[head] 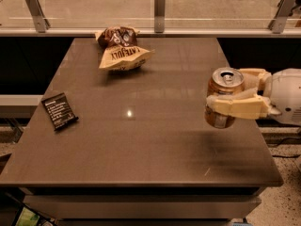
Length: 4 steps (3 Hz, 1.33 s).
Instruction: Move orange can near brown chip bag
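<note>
The orange can (225,86) is upright, with a silver top and pull tab, held off the table at its right side. My gripper (231,94) comes in from the right and is shut on the can, one cream finger across its front and one behind it. The brown chip bag (119,49), dark brown on top and cream-yellow below with dark lettering, lies at the far middle-left of the table (141,140), well away from the can.
A small flat black packet (59,111) lies near the table's left edge. A glass barrier with metal posts (160,4) runs along the far side. The floor shows beyond the right edge.
</note>
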Available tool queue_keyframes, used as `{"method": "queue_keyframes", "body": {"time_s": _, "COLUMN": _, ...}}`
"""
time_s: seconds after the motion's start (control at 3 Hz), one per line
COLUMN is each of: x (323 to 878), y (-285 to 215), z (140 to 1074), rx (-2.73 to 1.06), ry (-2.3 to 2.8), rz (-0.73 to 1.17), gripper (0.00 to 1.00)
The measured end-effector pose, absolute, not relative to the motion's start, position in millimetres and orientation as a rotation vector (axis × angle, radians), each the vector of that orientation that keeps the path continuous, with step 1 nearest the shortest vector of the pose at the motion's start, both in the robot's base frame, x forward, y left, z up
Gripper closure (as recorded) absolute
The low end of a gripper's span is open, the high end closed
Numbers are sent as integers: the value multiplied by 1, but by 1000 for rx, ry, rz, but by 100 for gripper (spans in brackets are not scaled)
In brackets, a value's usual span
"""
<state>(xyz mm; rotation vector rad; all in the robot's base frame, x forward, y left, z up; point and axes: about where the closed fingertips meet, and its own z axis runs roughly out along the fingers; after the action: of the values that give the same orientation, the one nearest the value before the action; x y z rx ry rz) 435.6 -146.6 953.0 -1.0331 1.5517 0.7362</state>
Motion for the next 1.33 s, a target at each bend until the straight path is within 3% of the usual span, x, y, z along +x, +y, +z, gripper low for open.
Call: {"method": "queue_keyframes", "body": {"time_s": 1.33, "x": 514, "y": -131, "z": 983, "rx": -1060, "ry": 1501, "rz": 764, "gripper": 100}}
